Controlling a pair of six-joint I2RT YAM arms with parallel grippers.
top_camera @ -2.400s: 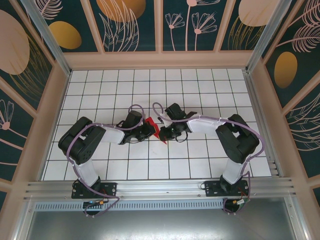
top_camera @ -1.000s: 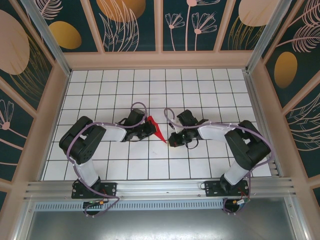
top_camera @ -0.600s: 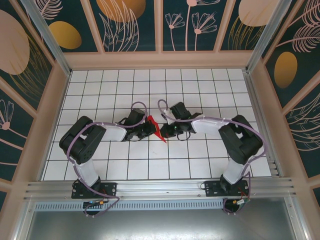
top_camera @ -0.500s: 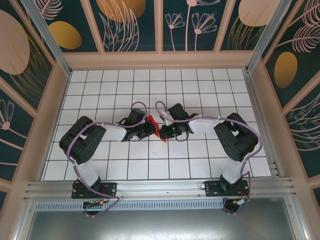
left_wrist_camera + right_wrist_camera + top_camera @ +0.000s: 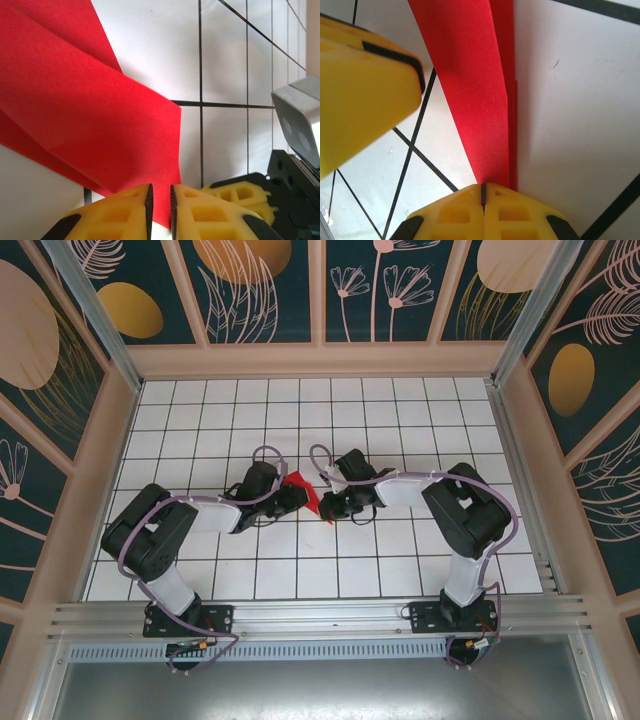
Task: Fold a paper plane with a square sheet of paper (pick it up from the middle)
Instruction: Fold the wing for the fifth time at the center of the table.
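The red paper plane [image 5: 303, 487] is a narrow creased fold held between my two grippers at mid-table, over the white grid tiles. My left gripper [image 5: 291, 496] is at its left edge. In the left wrist view its yellow jaws [image 5: 160, 192] stand slightly apart, with the red paper [image 5: 90, 115] running into the gap. My right gripper [image 5: 328, 505] is on the other side. In the right wrist view it [image 5: 483, 186] is shut on the end of the long red fold [image 5: 475, 95].
A yellow finger [image 5: 360, 90] of the left gripper is close beside the fold in the right wrist view. The white gridded table [image 5: 420, 410] is bounded by tan walls [image 5: 320, 360], with a metal rail [image 5: 320, 615] at the near edge.
The right gripper swung in from the right to the paper, already shut. The left jaws parted a little, and the left arm's elbow drew back toward the near left.
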